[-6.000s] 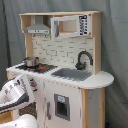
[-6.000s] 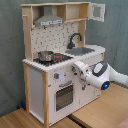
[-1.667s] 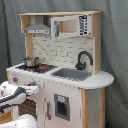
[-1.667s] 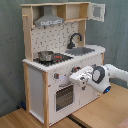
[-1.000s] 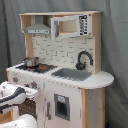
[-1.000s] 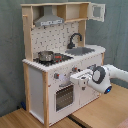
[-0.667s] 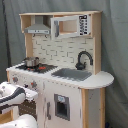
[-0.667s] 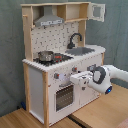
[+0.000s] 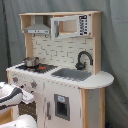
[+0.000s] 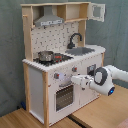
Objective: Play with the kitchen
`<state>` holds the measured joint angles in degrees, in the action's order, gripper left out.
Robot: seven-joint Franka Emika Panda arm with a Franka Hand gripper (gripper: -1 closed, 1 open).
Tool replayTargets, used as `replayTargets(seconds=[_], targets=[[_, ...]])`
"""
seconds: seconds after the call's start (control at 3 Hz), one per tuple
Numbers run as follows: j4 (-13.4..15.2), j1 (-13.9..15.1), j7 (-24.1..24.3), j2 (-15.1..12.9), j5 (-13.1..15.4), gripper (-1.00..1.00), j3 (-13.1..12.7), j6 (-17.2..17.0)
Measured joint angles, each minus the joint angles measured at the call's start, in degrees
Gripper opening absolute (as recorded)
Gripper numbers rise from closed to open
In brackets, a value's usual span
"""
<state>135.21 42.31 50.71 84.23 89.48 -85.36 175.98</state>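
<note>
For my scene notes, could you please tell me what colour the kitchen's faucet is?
The faucet is black, seen best in the first exterior view.

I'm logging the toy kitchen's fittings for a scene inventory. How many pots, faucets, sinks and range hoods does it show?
Pots: 1, metal pot on the stovetop
Faucets: 1, black faucet
Sinks: 1, grey sink
Range hoods: 1, range hood
Total: 4
</note>
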Motion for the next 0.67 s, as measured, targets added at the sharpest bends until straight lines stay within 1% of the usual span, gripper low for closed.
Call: replayTargets(seconds=[0.33,0.67], targets=[[0.0,-3.9,-2.7,0.0,0.1,1.00,3.2,1.2],[1.8,-7.7,-4.8,-0.1,-0.2,1.00,5.6,3.5]])
